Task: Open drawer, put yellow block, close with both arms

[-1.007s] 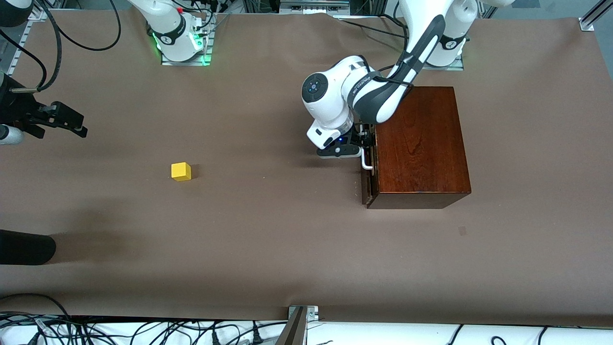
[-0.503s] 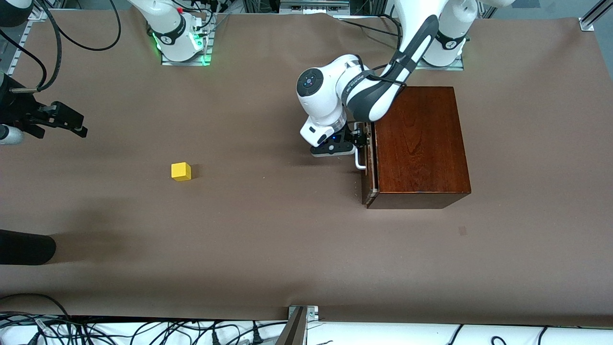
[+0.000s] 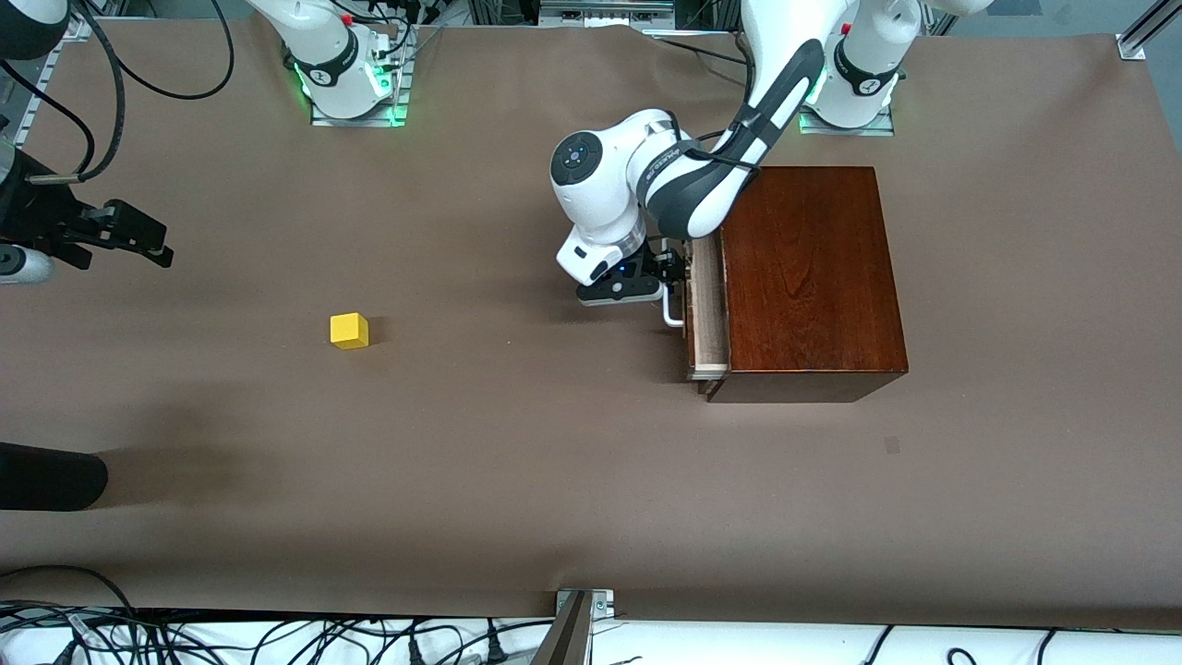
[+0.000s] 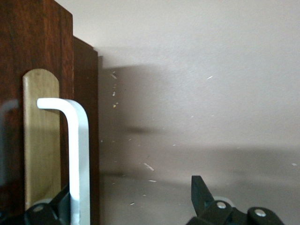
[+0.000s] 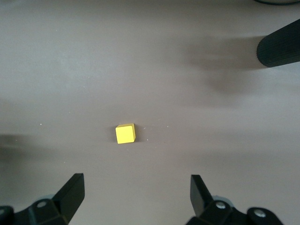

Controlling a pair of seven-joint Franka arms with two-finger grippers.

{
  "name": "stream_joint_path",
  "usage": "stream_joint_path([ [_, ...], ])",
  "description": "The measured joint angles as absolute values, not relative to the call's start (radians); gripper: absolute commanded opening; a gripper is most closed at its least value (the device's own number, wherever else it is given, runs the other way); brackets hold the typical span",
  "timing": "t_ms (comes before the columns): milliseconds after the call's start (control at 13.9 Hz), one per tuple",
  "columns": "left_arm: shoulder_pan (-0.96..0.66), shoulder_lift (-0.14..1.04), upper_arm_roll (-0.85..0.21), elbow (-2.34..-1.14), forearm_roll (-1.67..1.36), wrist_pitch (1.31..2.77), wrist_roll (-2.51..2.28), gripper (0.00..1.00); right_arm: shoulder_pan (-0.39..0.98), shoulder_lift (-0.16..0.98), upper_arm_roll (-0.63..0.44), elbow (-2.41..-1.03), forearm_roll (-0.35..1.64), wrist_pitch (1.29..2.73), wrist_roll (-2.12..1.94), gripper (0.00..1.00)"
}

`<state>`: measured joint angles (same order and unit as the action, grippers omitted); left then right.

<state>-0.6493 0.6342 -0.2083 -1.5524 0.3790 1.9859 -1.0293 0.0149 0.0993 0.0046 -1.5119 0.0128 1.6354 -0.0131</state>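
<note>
The drawer (image 3: 706, 309) stands partly pulled out of the reddish-brown wooden box (image 3: 813, 277), showing a strip of pale tray. My left gripper (image 3: 669, 270) (image 4: 131, 192) is open at the drawer's front, with the white bar handle (image 3: 672, 312) (image 4: 78, 154) between its fingers, against one finger (image 4: 56, 208). The yellow block (image 3: 349, 330) (image 5: 125, 133) lies alone on the brown table toward the right arm's end. My right gripper (image 3: 138, 238) (image 5: 136, 180) hangs open over the table at that end, apart from the block, holding nothing.
A black cylinder (image 3: 46, 476) (image 5: 281, 44) pokes in at the table's edge at the right arm's end, nearer to the front camera than the block. Cables (image 3: 277, 637) and a metal bracket (image 3: 582, 610) lie along the table's near edge.
My left gripper has moved toward the right arm's end with the handle, and the drawer has slid out of the box. The right arm and the yellow block have stayed put.
</note>
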Motion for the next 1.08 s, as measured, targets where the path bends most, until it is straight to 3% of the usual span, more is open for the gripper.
stream_joint_path([
  [432,-0.691,0.694,-0.207,-1.453,0.342,1.991,-1.040,1.00,0.032,0.111,0.016,-1.515,0.012,1.621,-0.014,1.00],
  [1079,-0.712,0.701,-0.209,-1.386,0.336,2.004,-1.053,1.00,0.064,0.245,0.017,-1.523,0.002,1.588,-0.053,1.00],
])
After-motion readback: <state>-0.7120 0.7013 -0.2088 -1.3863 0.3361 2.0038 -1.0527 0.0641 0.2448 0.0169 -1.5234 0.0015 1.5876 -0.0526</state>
